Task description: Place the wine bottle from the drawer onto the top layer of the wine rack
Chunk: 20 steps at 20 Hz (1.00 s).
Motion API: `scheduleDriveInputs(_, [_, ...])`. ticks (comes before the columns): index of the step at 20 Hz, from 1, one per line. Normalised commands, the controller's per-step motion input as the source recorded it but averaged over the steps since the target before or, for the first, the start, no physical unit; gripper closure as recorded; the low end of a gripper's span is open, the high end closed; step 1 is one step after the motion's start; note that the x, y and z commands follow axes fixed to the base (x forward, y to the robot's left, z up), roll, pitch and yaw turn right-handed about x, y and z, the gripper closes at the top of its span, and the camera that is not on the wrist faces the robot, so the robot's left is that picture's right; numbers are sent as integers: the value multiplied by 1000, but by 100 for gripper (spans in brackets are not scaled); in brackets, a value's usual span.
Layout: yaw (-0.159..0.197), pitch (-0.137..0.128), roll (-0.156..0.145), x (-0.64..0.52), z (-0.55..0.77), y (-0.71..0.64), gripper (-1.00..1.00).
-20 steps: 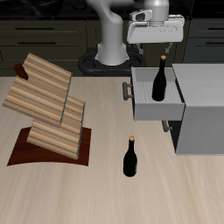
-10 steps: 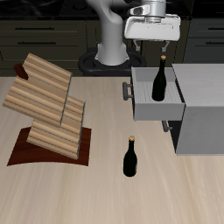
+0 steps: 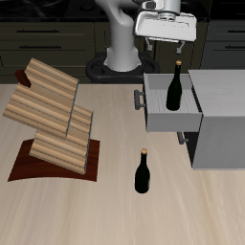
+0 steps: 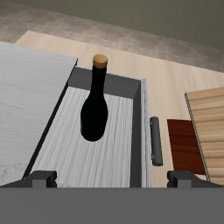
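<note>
A dark wine bottle (image 3: 175, 88) with a tan cork stands upright in the open light grey drawer (image 3: 160, 119). My gripper (image 3: 168, 44) hangs above and slightly behind it, open and holding nothing. The wrist view looks down on the bottle (image 4: 93, 109) standing on the ribbed floor of the drawer (image 4: 114, 144), with both fingertips (image 4: 42, 178) spread wide and well clear of it. The wine rack stands across the table, its top layer (image 3: 50, 78) a slanted pale wood slab with nothing on it.
A second look-alike bottle (image 3: 143, 173) stands on the table nearer the front edge. The grey cabinet (image 3: 222, 124) holds the drawer. The drawer's dark bar handle (image 4: 156, 140) faces the rack, which has a red-brown base (image 3: 33, 173).
My gripper has risen away from the bottle in the drawer, staying open. The bottles, drawer and rack have not moved.
</note>
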Motion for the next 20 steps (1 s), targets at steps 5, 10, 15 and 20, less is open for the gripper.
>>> scheduleDriveInputs(5, [-13,-98,-9,29,78,49,-100])
scheduleDriveInputs(10, [14,-71,-9,96,-55,64,-100])
scheduleDriveInputs(15, [-18,-85,-19,115,-48,151,-100])
scheduleDriveInputs(20, [-8,-68,-36,162,13,14,-100])
